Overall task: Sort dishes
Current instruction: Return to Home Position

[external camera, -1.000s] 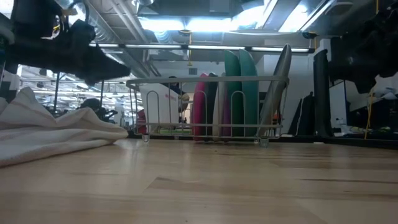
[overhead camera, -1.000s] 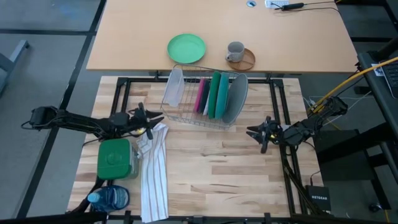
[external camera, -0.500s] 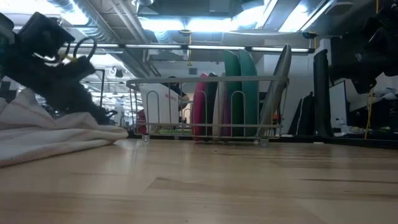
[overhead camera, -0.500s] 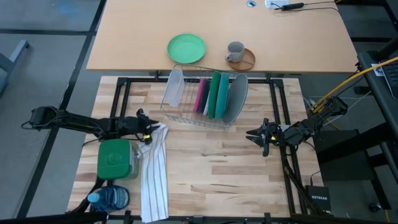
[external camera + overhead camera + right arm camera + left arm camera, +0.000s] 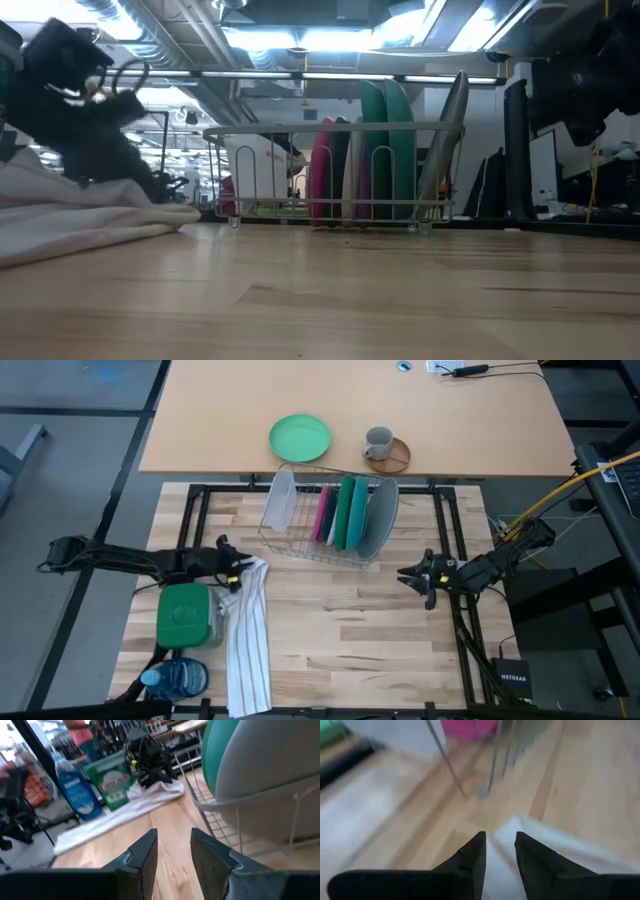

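Several dishes stand on edge in a wire rack (image 5: pixel 300 546) at the table's far middle: a pink plate (image 5: pixel 322 512), a dark green one (image 5: pixel 343 510), a teal one (image 5: pixel 358 512) and a grey one (image 5: pixel 380 518). The low view shows the same rack (image 5: pixel 330 128). My left gripper (image 5: pixel 236 568) is tipped down over the far end of a white striped towel (image 5: pixel 247 630), its fingers a little apart (image 5: pixel 499 845). Right of the rack, my right gripper (image 5: pixel 405 574) hangs open in the air, pointing toward the table's left, with nothing between its fingers (image 5: pixel 173 842). My left gripper has its fingertips (image 5: pixel 476 851) right at the towel's far end (image 5: pixel 535 845), coming at it slanting down from the table's left. I cannot tell whether they touch the cloth.
A green box (image 5: pixel 183 615) and a blue bottle (image 5: pixel 175 678) stand left of the towel near the front edge. A clear container (image 5: pixel 280 500) sits in the rack's left end. A mint plate (image 5: pixel 299 437) and a grey mug (image 5: pixel 378 444) are on the far desk.
My left gripper has sunk toward the towel's far end and tipped its fingers downward. The towel and the plates have kept their places.
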